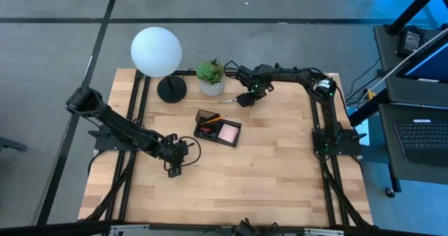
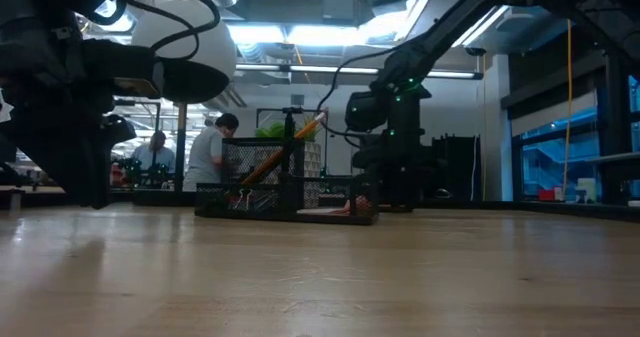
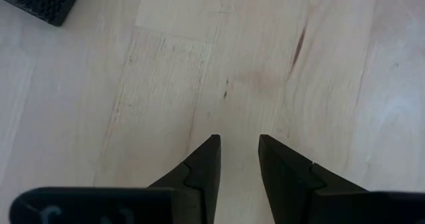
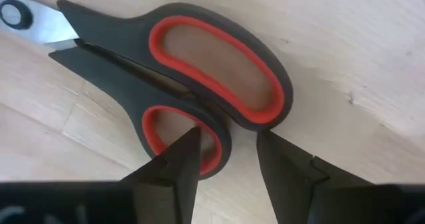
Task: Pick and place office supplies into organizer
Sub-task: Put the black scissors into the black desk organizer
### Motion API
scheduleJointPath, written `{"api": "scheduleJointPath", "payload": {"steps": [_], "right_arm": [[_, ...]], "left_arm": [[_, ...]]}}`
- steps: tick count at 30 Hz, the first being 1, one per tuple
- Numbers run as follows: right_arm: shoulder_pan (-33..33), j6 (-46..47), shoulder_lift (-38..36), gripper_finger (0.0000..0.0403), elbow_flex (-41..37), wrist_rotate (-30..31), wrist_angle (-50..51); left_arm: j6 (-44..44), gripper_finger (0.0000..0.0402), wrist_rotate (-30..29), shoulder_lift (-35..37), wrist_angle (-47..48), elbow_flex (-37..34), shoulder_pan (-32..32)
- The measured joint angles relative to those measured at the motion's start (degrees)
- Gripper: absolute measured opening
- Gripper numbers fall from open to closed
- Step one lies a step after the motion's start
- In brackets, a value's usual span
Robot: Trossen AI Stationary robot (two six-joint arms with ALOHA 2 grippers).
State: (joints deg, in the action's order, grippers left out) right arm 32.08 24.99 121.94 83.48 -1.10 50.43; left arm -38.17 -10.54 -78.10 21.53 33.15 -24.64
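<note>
**Hovering over the scissors, nothing grabbed yet**

Reaching toward the far side of the wooden table (image 1: 280, 173), the right gripper (image 4: 229, 141) is seen low over the scissors (image 4: 192, 78) — fingers parted, one tip over the small red-lined handle loop, the other just outside it beside the big loop. Nothing is clamped; the scissors are lying flat on the wood near the potted plant (image 1: 211, 77), a short gap behind the organizer (image 1: 218, 127).

The left gripper (image 3: 239, 147) is parked over bare wood on the near-left of the organizer, fingers slightly apart and holding nothing.

The organizer sits mid-table. A pink sticky-note pad (image 1: 228, 132) is laid in its flat section, and an orange pencil (image 2: 283, 149) is leaned upright in the taller mesh section. Small clips can be made out in another compartment, though not clearly.

A white globe lamp (image 1: 157, 52) is stood beside the plant — and people are visible in the room behind.
</note>
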Motion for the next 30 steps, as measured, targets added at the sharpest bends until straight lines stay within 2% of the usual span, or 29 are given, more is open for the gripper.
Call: {"api": "scheduleJointPath", "payload": {"steps": [4, 13, 18, 20, 26, 30], "right_arm": [[-0.26, -0.32, 0.73, 0.0134, 0.11, 0.16, 0.29], [-0.40, -3.19, 0.80, 0.0052, -0.01, -0.07, -0.12], [-0.51, -12.06, 0.80, 0.0022, -0.02, -0.04, -0.09], [-0.72, -16.32, 0.80, 0.0018, -0.02, 0.70, -0.09], [-1.08, -18.34, 0.70, 0.0018, -0.07, 2.14, -0.18], [-2.49, -21.15, -0.57, 0.0017, -0.59, 7.23, -0.83]], "left_arm": [[0.00, 0.0097, 0.04, 0.02, 0.13, 0.01, 0.00], [-0.02, 0.0097, 0.19, 0.01, 0.14, 0.00, 0.00], [-0.02, 0.0097, 0.22, 0.02, 0.14, 0.00, 0.00], [-0.02, 0.0097, 0.22, 0.02, 0.14, 0.00, 0.00], [-0.03, 0.0097, 0.23, 0.01, 0.14, 0.01, 0.00], [-0.03, 0.0097, 0.24, 0.01, 0.14, 0.01, 0.00]]}}
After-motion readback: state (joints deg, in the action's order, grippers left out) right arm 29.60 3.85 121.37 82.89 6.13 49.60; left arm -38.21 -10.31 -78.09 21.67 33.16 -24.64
